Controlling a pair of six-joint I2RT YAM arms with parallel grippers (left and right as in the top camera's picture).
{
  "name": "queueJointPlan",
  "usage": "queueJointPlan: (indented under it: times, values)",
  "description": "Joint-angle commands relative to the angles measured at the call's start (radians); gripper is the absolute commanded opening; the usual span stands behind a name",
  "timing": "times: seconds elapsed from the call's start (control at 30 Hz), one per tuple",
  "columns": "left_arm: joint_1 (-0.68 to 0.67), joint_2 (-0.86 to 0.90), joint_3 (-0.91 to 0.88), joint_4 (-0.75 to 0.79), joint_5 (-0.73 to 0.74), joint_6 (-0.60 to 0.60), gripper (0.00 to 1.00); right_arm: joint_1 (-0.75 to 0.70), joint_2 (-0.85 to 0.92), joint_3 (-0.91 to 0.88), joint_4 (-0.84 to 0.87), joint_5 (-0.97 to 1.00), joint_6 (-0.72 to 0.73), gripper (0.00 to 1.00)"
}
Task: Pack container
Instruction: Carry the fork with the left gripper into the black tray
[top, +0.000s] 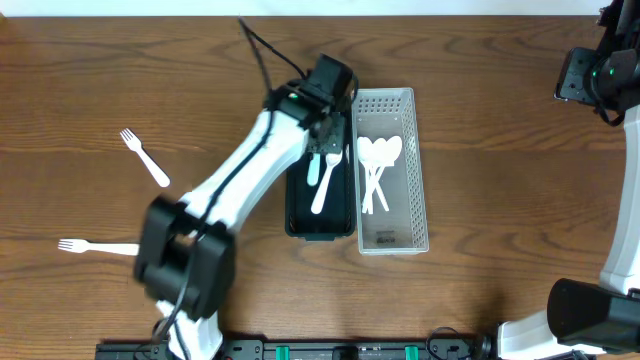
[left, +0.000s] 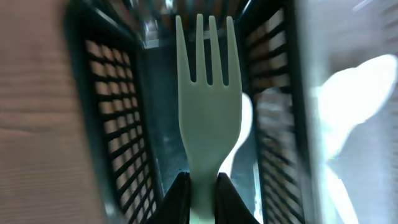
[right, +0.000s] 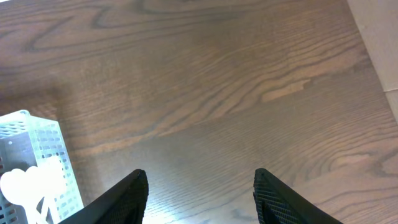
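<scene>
My left gripper (top: 326, 143) (left: 202, 182) is shut on the handle of a pale teal plastic fork (left: 208, 93), held over the far end of the black mesh container (top: 320, 233) (left: 118, 143). A white utensil (top: 322, 186) (left: 241, 134) lies inside the black container below the fork. Next to it on the right stands a white mesh container (top: 420, 205) (right: 37, 140) holding several white spoons (top: 378, 160) (right: 28, 182). Two white forks lie on the table at the left, one farther back (top: 146, 158) and one nearer (top: 95, 246). My right gripper (right: 202, 177) is open and empty over bare wood.
The right arm (top: 600, 75) sits at the far right edge of the table, well away from both containers. The left arm's body (top: 230, 190) crosses the table from the front left to the black container. The wooden tabletop (top: 500, 150) lies between the containers and the right arm.
</scene>
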Motion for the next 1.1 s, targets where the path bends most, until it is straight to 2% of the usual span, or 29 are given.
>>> queueJointPlan:
  times: [0.0,0.03,0.1,0.13,0.33,0.43,0.53,0.67,0.77,0.97,1.07]
  values:
    - [0.000,0.051,-0.002,-0.003,-0.004,-0.013,0.07,-0.010,-0.006,-0.003,-0.003,-0.003,-0.012,0.58]
    - [0.000,0.058,-0.002,-0.003,-0.004,-0.013,0.13,-0.010,-0.006,-0.003,-0.003,-0.003,-0.012,0.58]
    - [0.000,0.056,-0.002,0.004,-0.005,-0.003,0.34,-0.010,-0.006,-0.003,-0.003,-0.003,-0.012,0.58]
    - [0.000,0.051,-0.002,0.010,-0.005,0.016,0.38,-0.010,-0.006,-0.003,-0.003,-0.003,-0.012,0.58]
    - [0.002,-0.013,0.039,0.009,-0.038,0.136,0.45,-0.010,-0.006,-0.003,-0.002,-0.003,-0.013,0.58]
    - [0.006,-0.087,0.089,-0.016,-0.127,0.177,0.46,-0.010,-0.006,-0.003,-0.002,-0.003,-0.013,0.58]
    - [0.043,-0.180,0.130,-0.019,-0.237,0.187,0.54,-0.010,-0.006,-0.003,-0.002,-0.003,-0.013,0.58]
    - [0.182,-0.275,0.135,-0.012,-0.257,0.163,0.58,-0.010,-0.006,-0.003,-0.003,-0.003,-0.013,0.58]
    - [0.354,-0.290,0.135,-0.026,-0.234,0.072,0.64,-0.010,-0.006,-0.003,-0.005,-0.003,-0.013,0.58]
    - [0.668,-0.176,0.132,-0.050,-0.046,-0.075,0.66,-0.010,-0.006,-0.003,-0.027,-0.003,-0.012,0.58]
    - [0.761,-0.088,0.132,-0.054,0.005,-0.107,0.68,-0.010,-0.006,-0.003,-0.031,-0.003,-0.012,0.59]
